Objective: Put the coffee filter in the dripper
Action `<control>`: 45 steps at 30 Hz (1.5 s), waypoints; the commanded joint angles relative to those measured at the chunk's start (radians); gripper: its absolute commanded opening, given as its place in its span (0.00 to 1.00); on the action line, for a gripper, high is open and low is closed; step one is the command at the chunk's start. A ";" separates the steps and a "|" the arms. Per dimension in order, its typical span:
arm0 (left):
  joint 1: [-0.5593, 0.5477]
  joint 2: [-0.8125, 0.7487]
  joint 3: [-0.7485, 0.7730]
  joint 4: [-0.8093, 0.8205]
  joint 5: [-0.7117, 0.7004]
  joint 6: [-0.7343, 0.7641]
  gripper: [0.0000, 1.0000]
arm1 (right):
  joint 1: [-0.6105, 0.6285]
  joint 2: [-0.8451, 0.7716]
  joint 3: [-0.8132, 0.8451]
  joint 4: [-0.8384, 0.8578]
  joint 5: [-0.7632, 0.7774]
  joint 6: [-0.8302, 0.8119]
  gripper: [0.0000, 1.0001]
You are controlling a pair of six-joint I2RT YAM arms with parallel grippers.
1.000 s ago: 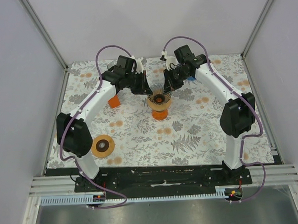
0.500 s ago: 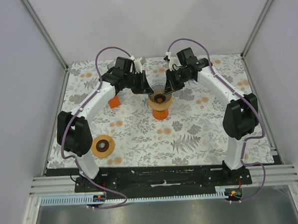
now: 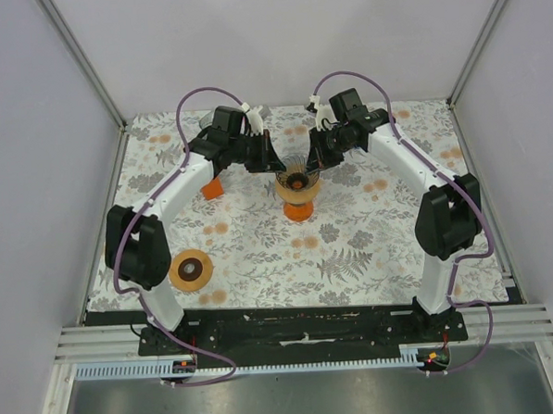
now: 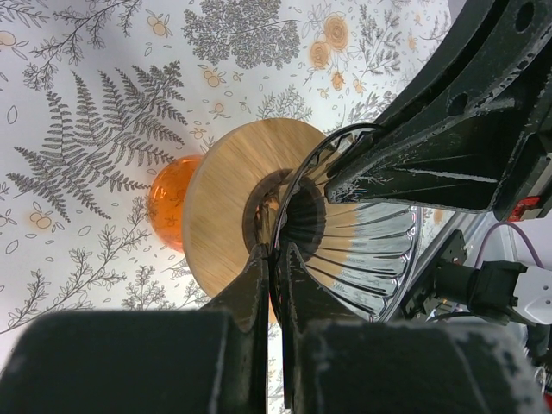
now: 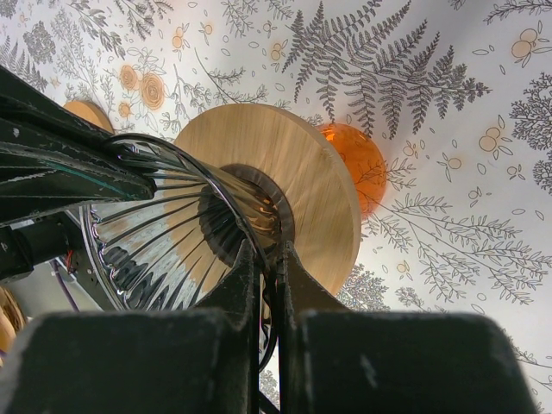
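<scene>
The dripper (image 3: 296,181) is being shown at the middle of the counter (image 3: 353,249), towards the far side. It is being made up of a ribbed glass cone (image 4: 362,250) set through a round wooden collar (image 4: 233,198). A rounded orange base (image 3: 298,210) is being seen right under the collar. Whether the dripper is being lifted off the counter cannot be told.

The left hand (image 3: 272,165) is being held at the left side of the cone's rim. Its fingers are being pressed nearly together in the left wrist view (image 4: 274,259), with only the thin dark rim of the cone being pinched between them. The right hand (image 3: 316,159) is being held at the right side of the same rim. It is likewise being closed to a narrow slit on the rim in the right wrist view (image 5: 266,259). The two hands are being pointed at each other across the cone, and each one is being caught in the other's wrist view.

The coffee filter is not being made out in any view. The inside of the cone is being seen from above, and no filter is lying in it.

A small orange object (image 3: 211,186) is being seen to the left of the dripper, just beside the left arm. A wooden ring with a dark centre (image 3: 191,269) is being seen at the near left, well apart from the dripper.
</scene>
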 commanded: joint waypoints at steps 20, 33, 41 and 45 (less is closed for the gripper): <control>-0.025 0.034 0.116 -0.183 -0.140 0.162 0.42 | 0.026 0.018 0.071 -0.028 -0.025 -0.087 0.38; -0.025 0.002 0.168 -0.189 -0.154 0.194 0.50 | 0.026 -0.019 0.129 -0.057 -0.007 -0.112 0.49; -0.025 -0.046 0.101 -0.154 -0.198 0.205 0.22 | 0.026 -0.030 0.065 -0.059 0.018 -0.120 0.17; -0.025 -0.046 0.058 -0.149 -0.183 0.202 0.13 | 0.026 -0.020 0.027 -0.039 0.001 -0.124 0.05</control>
